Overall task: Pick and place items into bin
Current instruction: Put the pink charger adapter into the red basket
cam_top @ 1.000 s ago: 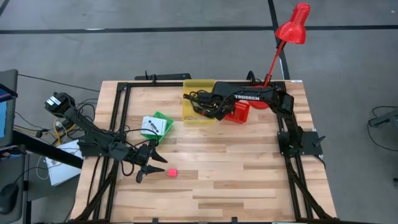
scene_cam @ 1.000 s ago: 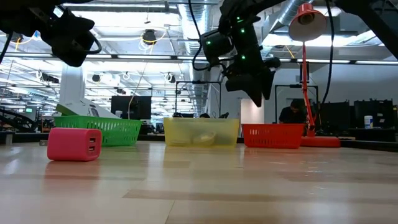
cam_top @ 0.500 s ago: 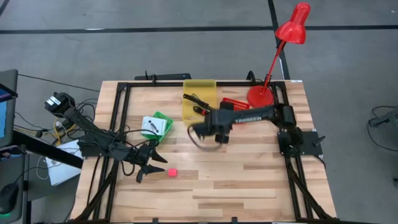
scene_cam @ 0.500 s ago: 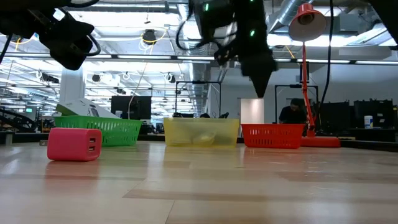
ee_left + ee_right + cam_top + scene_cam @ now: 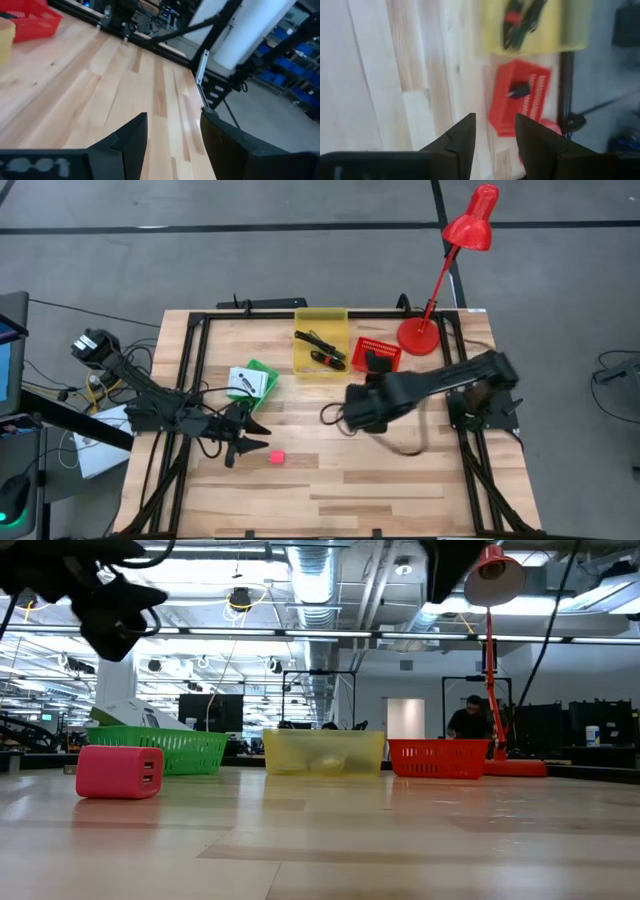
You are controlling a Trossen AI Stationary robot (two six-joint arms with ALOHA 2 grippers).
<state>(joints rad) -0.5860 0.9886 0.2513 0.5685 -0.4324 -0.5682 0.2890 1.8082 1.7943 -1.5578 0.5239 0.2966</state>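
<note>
From where I stand, most of the sorting looks done, with one piece clearly left out on the desk (image 5: 400, 470). Taking the yellow bin (image 5: 321, 352) as the marker: furthest to its left, the left pincer (image 5: 243, 448) hovers well above the boards, its fingers spread apart and empty, and the pink cube (image 5: 276, 457) lies below and just beside its tips, still loose on the wood. Nearer the yellow bin on that same side sits the green basket (image 5: 262, 377) with a white packet (image 5: 241, 383) resting in it, so that item seems to be put away. The yellow bin itself holds the black cable bundle (image 5: 321, 347), another job finished. Just to its right stands the red basket (image 5: 377, 354) with a small dark thing (image 5: 373, 360) lying inside. The right pincer (image 5: 334, 416) hangs over bare desk in front of the red basket, fingers parted with nothing between them, judging by the right wrist view. I reckon the pink cube is the main thing left, and the left arm is best placed to take it.
</note>
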